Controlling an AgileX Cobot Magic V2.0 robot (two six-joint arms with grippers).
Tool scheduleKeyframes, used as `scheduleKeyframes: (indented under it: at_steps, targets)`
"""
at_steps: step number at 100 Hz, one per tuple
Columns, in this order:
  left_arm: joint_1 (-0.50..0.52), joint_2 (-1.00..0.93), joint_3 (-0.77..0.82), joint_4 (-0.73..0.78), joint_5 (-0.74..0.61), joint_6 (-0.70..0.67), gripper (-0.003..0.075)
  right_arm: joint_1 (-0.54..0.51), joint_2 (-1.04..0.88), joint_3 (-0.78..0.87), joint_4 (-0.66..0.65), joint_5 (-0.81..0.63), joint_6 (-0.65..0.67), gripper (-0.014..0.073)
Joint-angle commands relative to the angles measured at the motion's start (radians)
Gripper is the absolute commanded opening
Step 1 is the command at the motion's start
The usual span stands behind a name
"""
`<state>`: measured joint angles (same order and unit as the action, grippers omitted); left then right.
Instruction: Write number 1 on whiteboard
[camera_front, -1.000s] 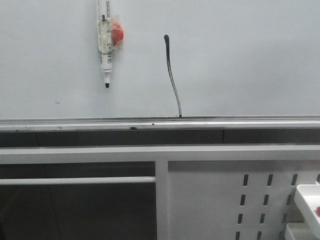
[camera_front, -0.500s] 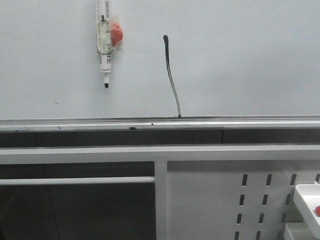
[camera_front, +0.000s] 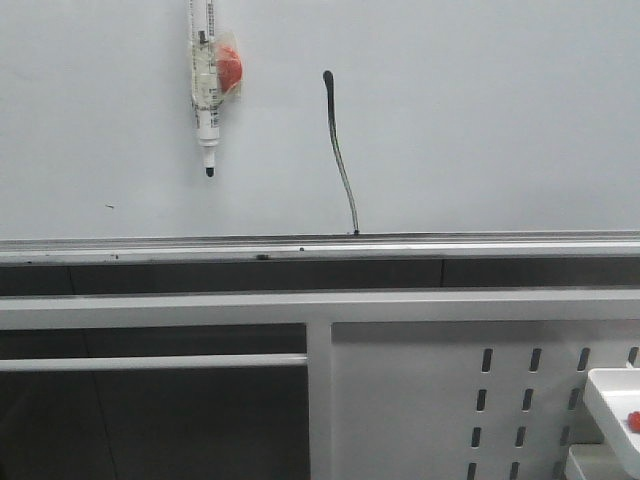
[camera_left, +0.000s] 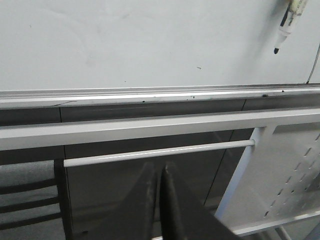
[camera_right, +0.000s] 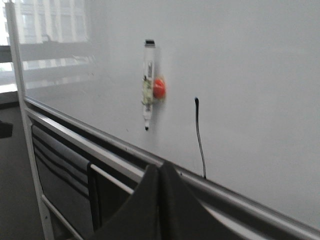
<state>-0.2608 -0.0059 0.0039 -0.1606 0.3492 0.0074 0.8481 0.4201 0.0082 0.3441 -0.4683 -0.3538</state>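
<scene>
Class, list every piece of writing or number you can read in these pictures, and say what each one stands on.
"1": a hand-drawn black stroke on the whiteboard, reaching down to its bottom rail.
Print on the marker label: too small and blurred to read.
No other text shows.

An office or lab room: a large whiteboard (camera_front: 480, 120) with a metal rail (camera_front: 320, 246) fills the wall, a marker (camera_front: 205, 90) hangs on it, a white slotted panel (camera_front: 450, 400) stands below, and window reflections (camera_right: 47, 30) show on the board.
</scene>
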Motion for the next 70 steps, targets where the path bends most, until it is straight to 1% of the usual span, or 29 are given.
scheduleKeyframes:
  at_steps: [1,6,11,19,28,36,50,62,70]
  targets:
    - [0.002,-0.02,0.035,-0.003,-0.037,-0.007,-0.002,-0.133,-0.022,0.012,-0.219,0.069,0.226,-0.005]
    - [0.002,-0.02,0.035,-0.003,-0.037,-0.007,-0.002,-0.207,-0.044,0.012,-0.301,0.129,0.321,-0.005]
    - [0.002,-0.02,0.035,-0.003,-0.037,-0.007,-0.002,-0.27,-0.077,0.012,-0.349,0.178,0.366,-0.005]
    - [0.002,-0.02,0.035,-0.003,-0.037,-0.007,-0.002,-0.355,-0.142,0.012,-0.36,0.262,0.373,-0.005]
    - [0.002,-0.02,0.035,-0.003,-0.037,-0.007,-0.002,-0.425,-0.236,0.012,-0.36,0.387,0.373,-0.005]
    - [0.002,-0.02,0.035,-0.003,-0.037,-0.007,-0.002,-0.474,-0.322,0.012,-0.36,0.525,0.373,-0.005]
    - [0.002,-0.02,0.035,-0.003,-0.037,-0.007,-0.002,-0.547,-0.457,0.012,-0.362,0.708,0.373,-0.005]
    - [0.002,-0.02,0.035,-0.005,-0.037,-0.007,-0.002,-0.579,-0.443,0.013,-0.362,0.771,0.373,-0.005]
    - [0.002,-0.02,0.035,-0.005,-0.037,-0.007,-0.002,-0.584,-0.443,0.013,-0.362,0.768,0.373,-0.005]
